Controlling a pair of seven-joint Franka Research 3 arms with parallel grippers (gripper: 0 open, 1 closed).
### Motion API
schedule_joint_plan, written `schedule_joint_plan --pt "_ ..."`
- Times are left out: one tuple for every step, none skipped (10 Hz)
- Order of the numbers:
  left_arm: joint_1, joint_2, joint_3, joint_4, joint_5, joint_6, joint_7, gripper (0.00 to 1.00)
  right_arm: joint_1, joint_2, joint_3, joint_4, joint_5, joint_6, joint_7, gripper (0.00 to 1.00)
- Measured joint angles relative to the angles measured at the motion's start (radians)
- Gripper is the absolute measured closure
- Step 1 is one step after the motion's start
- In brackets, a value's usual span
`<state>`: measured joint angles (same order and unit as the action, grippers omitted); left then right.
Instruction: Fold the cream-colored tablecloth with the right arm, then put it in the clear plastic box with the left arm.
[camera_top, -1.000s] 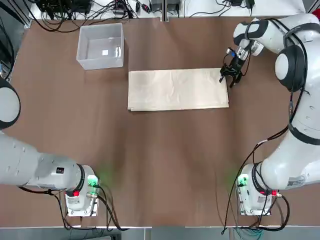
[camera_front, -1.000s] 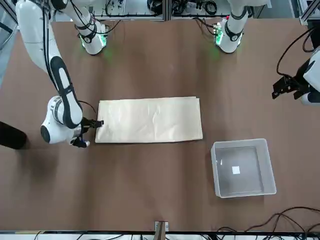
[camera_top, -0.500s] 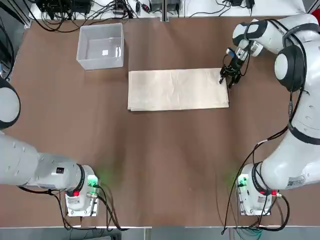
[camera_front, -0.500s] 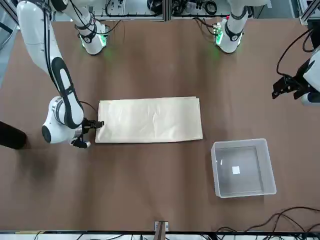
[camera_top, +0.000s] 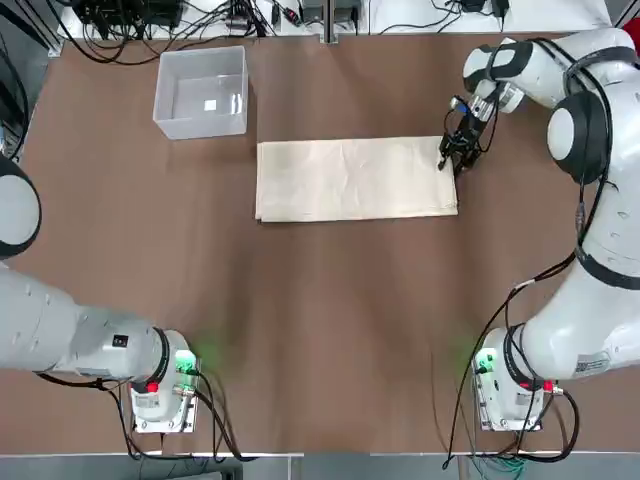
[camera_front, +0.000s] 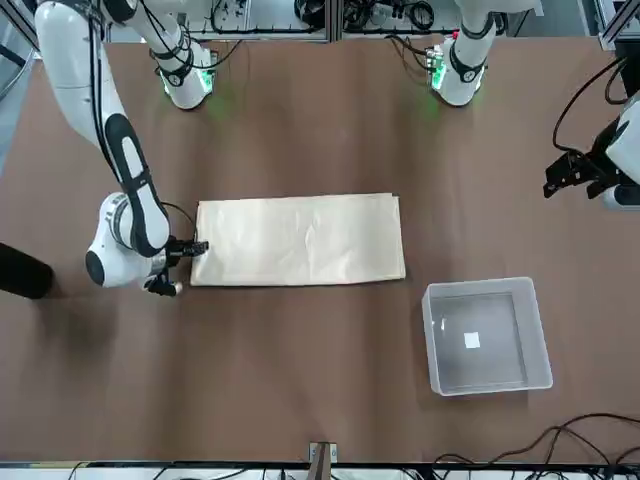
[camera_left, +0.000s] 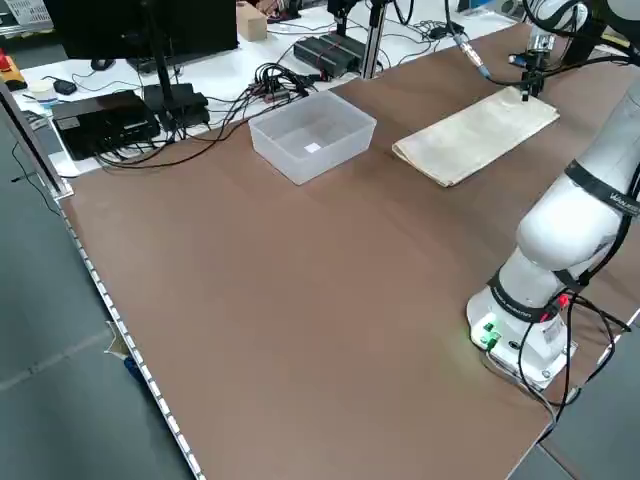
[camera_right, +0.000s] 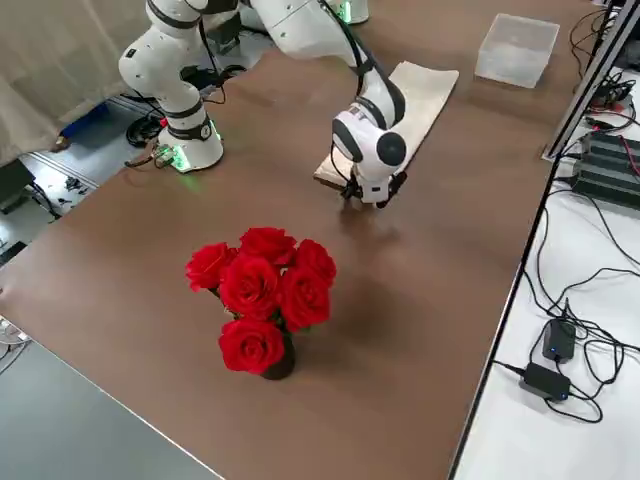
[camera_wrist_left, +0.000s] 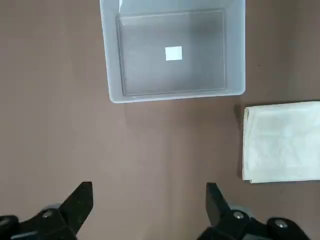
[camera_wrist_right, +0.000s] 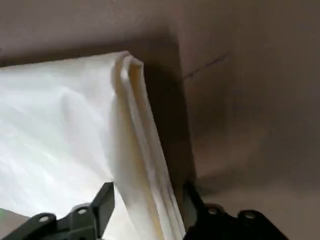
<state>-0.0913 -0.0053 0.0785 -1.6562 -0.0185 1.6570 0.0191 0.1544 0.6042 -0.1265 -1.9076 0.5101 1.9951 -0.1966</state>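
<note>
Cloth (camera_top: 355, 179) lay flat as a long strip near the box (camera_top: 201, 91), its layered end edge between the right gripper's (camera_top: 461, 153) part-open fingers, apparently for folding, while the left gripper (camera_wrist_left: 147, 210) hung wide open.

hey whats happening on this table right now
The right gripper is down at the far right corner of the cream-colored tablecloth, its fingers on either side of the layered edge, apparently to start a fold. The cloth lies flat as a long rectangle. The clear plastic box sits empty beside its other end. The left gripper hangs open above the table, idle.
</note>
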Motion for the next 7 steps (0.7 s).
schedule_joint_plan --pt "0.000 0.000 0.000 0.000 0.000 0.000 0.000 0.00 0.001 0.000 0.000 0.000 0.000 0.000 0.000 0.47" --pt "0.000 0.000 0.000 0.000 0.000 0.000 0.000 0.00 0.001 0.000 0.000 0.000 0.000 0.000 0.000 0.55" --pt "0.000 0.000 0.000 0.000 0.000 0.000 0.000 0.00 0.001 0.000 0.000 0.000 0.000 0.000 0.000 0.62" --pt "0.000 0.000 0.000 0.000 0.000 0.000 0.000 0.00 0.001 0.000 0.000 0.000 0.000 0.000 -0.001 0.70" --pt "0.000 0.000 0.000 0.000 0.000 0.000 0.000 0.00 0.001 0.000 0.000 0.001 0.000 0.000 -0.001 0.75" --pt "0.000 0.000 0.000 0.000 0.000 0.000 0.000 0.00 0.002 0.000 0.000 0.001 0.000 0.000 -0.001 0.80" --pt "0.000 0.000 0.000 0.000 0.000 0.000 0.000 0.00 0.005 0.000 0.000 0.001 0.000 0.001 -0.001 0.81"
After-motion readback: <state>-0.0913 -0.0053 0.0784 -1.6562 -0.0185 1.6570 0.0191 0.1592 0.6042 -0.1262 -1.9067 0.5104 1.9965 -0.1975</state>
